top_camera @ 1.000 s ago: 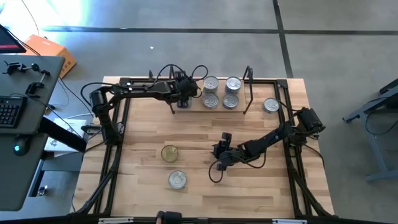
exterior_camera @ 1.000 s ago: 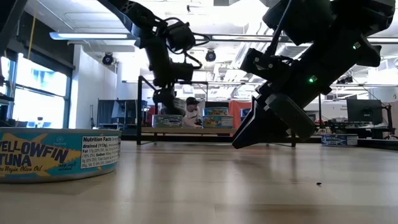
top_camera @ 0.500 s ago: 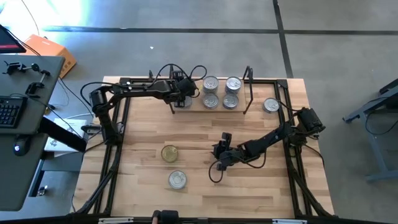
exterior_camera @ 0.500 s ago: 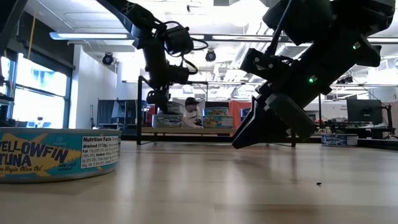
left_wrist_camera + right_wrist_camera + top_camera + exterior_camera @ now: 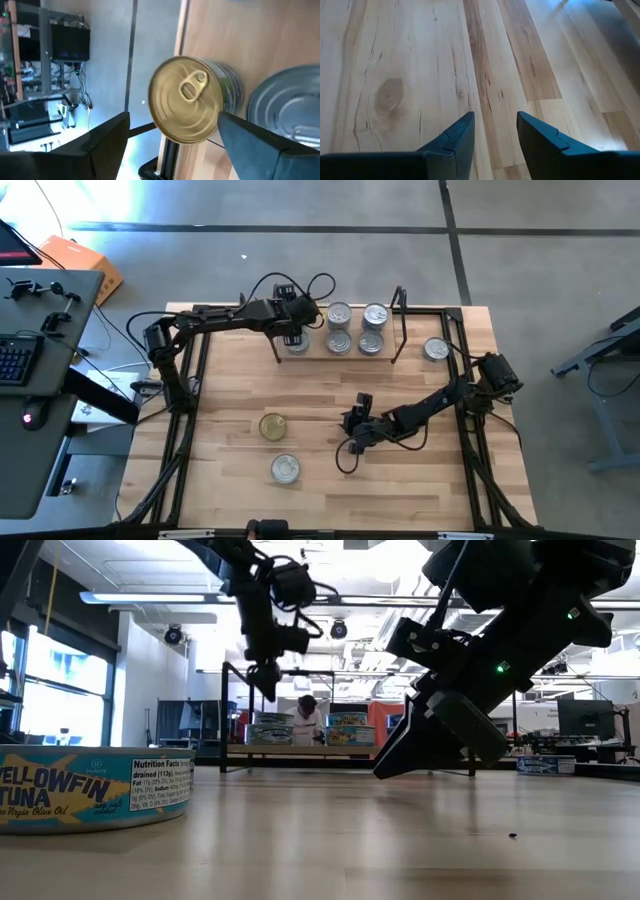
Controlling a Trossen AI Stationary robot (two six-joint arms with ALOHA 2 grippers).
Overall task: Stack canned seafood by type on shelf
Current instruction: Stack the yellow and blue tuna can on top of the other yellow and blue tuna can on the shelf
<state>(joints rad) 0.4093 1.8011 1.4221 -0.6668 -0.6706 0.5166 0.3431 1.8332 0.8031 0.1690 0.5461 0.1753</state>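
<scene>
Now the left pincer point(image 5: 293, 330), fingers spread wide and empty, hangs above the left end of the shelf point(image 5: 385, 356); a second ago it sat lower, down at the can, and has since lifted clear, as the low view confirms. The change implies a release: a gold-lidded can point(image 5: 187, 98) stands on another can on the shelf directly below and between the open fingers, touching neither, with a silver-lidded can point(image 5: 287, 107) just beside it. One placement thus appears complete.

On the shelf, four silver-lidded cans point(image 5: 339, 313) sit in two pairs to the right of the gold one. Off the shelf remain a second gold-lidded can point(image 5: 273, 425) and a silver-lidded can point(image 5: 285, 469) on the near part of the table point(image 5: 230, 400), plus another silver can point(image 5: 435, 349) outside the shelf's right end frame. The label nearest the low camera reads yellowfin tuna point(image 5: 95, 787).

The right pincer point(image 5: 350, 450) waits low over bare table, well apart from every can, fingers partly open and holding nothing.
</scene>
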